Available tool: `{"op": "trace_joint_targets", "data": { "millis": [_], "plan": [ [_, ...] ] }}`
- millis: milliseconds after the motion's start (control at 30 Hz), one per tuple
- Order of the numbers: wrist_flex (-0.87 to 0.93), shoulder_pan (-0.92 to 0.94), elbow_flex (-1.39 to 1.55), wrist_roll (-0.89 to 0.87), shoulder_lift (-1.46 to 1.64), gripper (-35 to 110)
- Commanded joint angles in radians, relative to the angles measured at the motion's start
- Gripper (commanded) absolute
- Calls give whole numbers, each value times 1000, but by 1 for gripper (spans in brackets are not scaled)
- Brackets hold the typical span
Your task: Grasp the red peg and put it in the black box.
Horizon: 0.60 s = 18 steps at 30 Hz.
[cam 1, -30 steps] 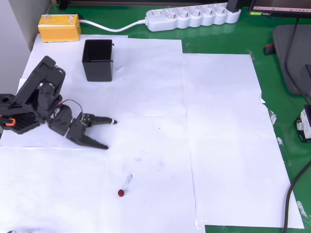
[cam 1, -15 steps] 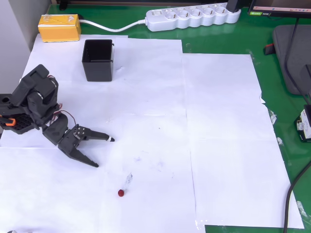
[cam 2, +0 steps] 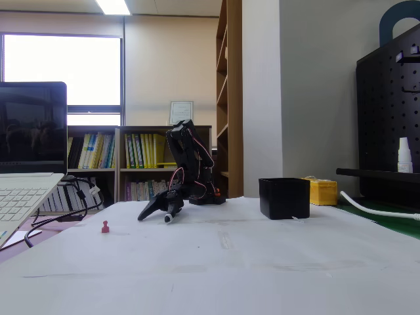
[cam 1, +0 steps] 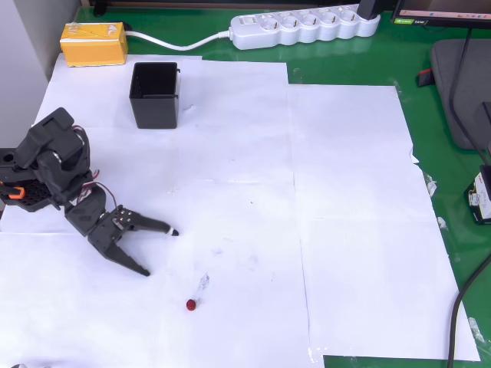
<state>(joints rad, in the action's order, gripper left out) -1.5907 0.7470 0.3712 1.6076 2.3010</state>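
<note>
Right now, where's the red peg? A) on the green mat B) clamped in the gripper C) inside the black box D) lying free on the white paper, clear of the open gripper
D: in the overhead view the red peg sits alone on the white paper, apart from the open gripper and far from the black box.

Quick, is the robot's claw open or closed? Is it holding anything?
Gripper: open, holding nothing. The red peg lies on the paper, apart from the fingers.
</note>
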Motion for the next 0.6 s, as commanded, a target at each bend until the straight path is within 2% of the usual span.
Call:
{"op": "trace_joint_targets", "data": {
  "millis": [0, 567],
  "plan": [
    [-31, 20, 32, -6, 12, 39],
    [-21, 37, 75, -9, 21, 39]
  ]
}}
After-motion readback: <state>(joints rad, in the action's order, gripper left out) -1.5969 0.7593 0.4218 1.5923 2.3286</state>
